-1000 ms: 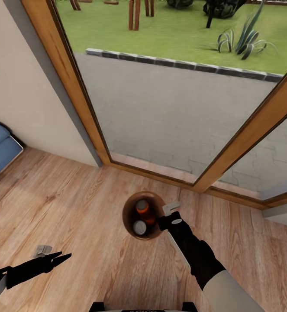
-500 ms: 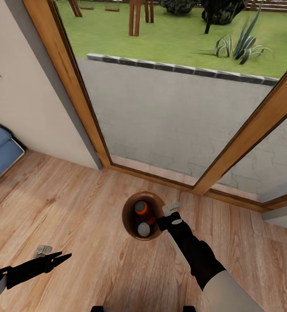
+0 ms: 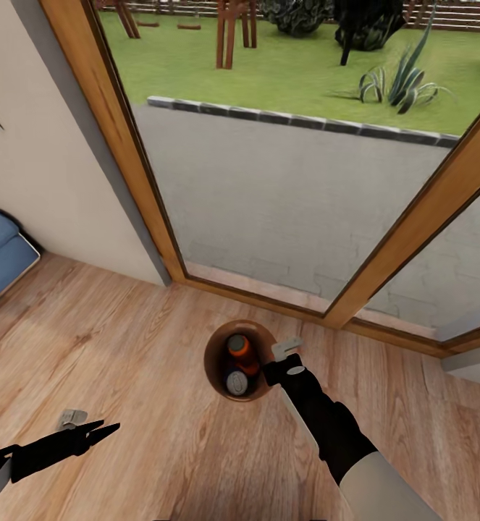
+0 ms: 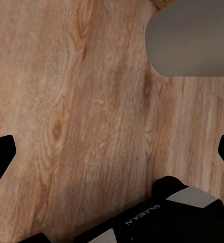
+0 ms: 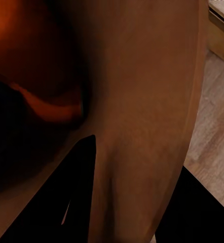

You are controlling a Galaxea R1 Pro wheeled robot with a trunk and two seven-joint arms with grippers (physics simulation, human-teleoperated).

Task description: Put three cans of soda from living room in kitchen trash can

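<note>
Head view: right end effector (image 3: 277, 359) grips bin (image 3: 214, 362) rim, cans (image 3: 237, 362) inside.

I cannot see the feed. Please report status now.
Right pincer shut on trash can rim. Left pincer open, empty. Cans inside. Glass door ahead.

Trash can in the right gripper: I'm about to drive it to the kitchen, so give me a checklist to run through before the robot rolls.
1. Right gripper shut on the trash can rim: ok; the right wrist view shows one of its fingers inside the brown wall.
2. Cans inside: an orange can and a silver-topped can are visible; a third, cannot tell.
3. Bin upright, opening facing up: ok.
4. Left gripper open, holding nothing: ok.
5. Way ahead: not ok; the glass door stands directly in front, so turn first.
6. Kitchen route: cannot tell.
</note>
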